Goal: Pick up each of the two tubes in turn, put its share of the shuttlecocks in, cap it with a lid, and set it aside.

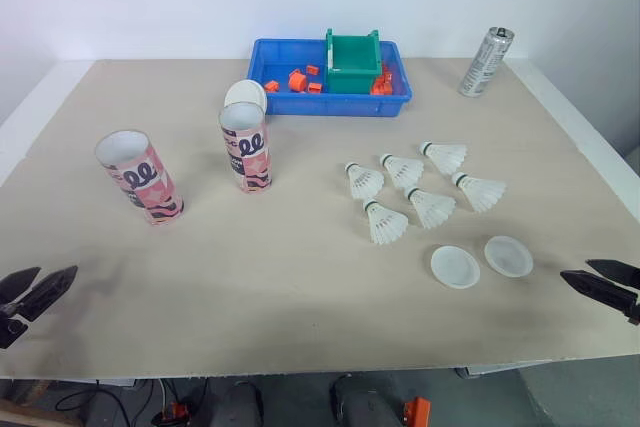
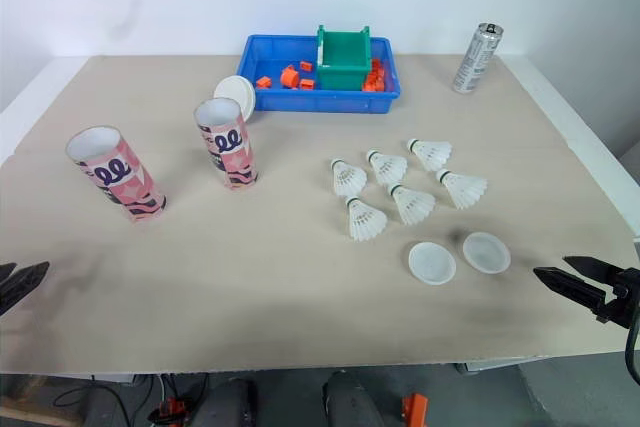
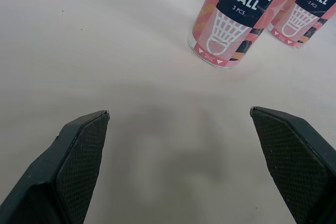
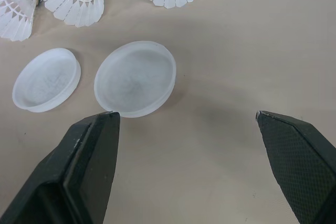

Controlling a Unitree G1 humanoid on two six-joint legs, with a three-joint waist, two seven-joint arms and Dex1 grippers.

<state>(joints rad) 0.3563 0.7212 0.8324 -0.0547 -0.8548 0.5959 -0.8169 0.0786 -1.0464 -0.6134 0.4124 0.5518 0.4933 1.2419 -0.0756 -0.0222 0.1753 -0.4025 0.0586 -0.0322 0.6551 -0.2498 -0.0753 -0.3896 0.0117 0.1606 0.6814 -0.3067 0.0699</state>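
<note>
Two pink open-topped tubes stand upright on the beige table, one at the left (image 1: 140,177) and one nearer the middle (image 1: 246,147). Several white shuttlecocks (image 1: 405,172) lie in a cluster to the right of centre. In front of them lie two clear round lids (image 1: 455,267) (image 1: 508,256). My left gripper (image 1: 55,272) is open and empty near the front left edge, in front of the left tube (image 3: 236,19). My right gripper (image 1: 575,269) is open and empty at the front right, just right of the lids (image 4: 135,77).
A blue bin (image 1: 330,102) with orange pieces and a green box (image 1: 352,62) stands at the back. A white disc (image 1: 245,95) leans behind the middle tube. A silver can (image 1: 485,62) stands at the back right.
</note>
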